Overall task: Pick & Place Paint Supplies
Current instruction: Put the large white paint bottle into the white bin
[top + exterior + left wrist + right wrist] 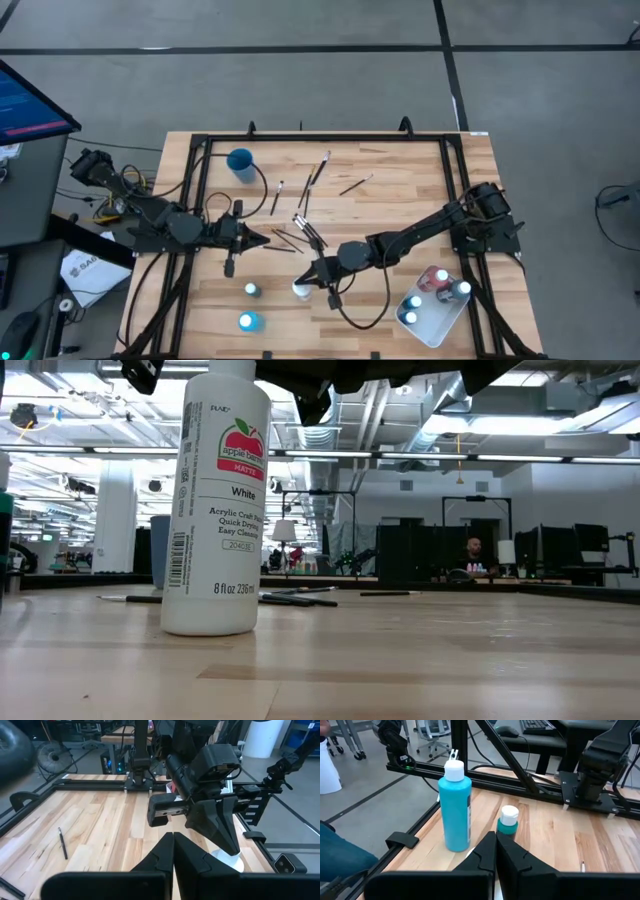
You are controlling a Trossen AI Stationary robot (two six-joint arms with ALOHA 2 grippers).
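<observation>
A white paint bottle (213, 500) stands upright on the wooden table (420, 660), nearest the table-level camera. Its label reads "apple barrel", "MATTE", "White", "Acrylic Craft Paint", "8 fl oz 236 ml". The right gripper (318, 272) hangs directly over this bottle's cap (301, 290); its own camera shows its fingers pressed together, gripping nothing.

Taking the white bottle as the landmark, the overhead view counts two more bottles loose on the table: a teal one (252, 290) just to its left and a larger light-blue one (247, 322) near the front edge. The right wrist view shows these two upright, the tall blue bottle (455, 807) beside the short teal one (508, 822), a detail the overhead view cannot give.

To the right of the white bottle, near the table's front right corner, a white tray (440, 325) holds four bottles, one with a red body (440, 276) and the rest seen only as pale or blue caps.

The left gripper (262, 240) lies behind and to the left of the white bottle, fingers closed and empty, next to a cluster of brushes (305, 232). About eight thin brushes lie scattered behind the bottle; overlap keeps the count uncertain. A blue cup (240, 161) sits farthest back.

The low view shows the room beyond, where a person (473, 557) sits at a desk.
</observation>
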